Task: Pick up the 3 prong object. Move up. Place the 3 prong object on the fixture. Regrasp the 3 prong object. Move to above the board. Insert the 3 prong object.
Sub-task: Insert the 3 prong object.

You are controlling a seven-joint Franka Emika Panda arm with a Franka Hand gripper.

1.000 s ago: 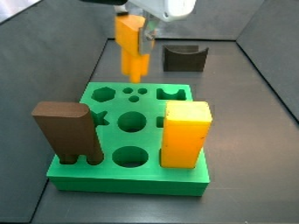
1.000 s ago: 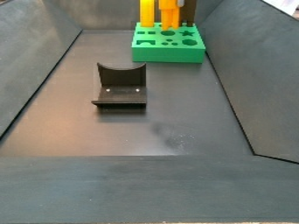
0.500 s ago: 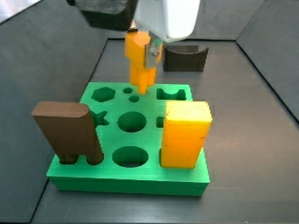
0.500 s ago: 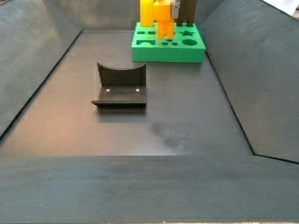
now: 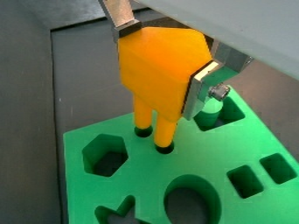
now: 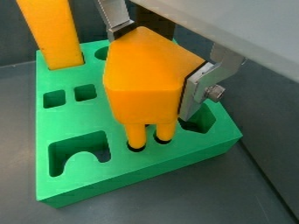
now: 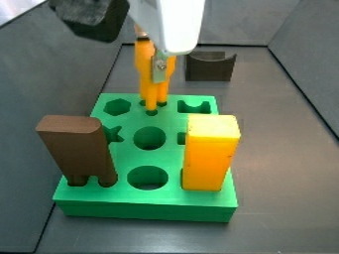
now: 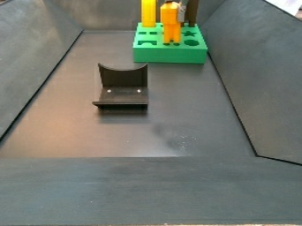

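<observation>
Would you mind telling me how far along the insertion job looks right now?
Pickup, fixture step and regrasp look done: the fixture is bare. In hand: the gripper, above the board, holds the 3 prong object, prong tips entering the small holes. Left: seating it and releasing.

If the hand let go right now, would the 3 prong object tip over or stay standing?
Probably stay standing: in a wrist view the 3 prong object has its prongs entering the small holes of the board, which should brace it. It looks like stiff, light plastic. The hand grips its flat sides, so slipping seems unlikely.
</observation>
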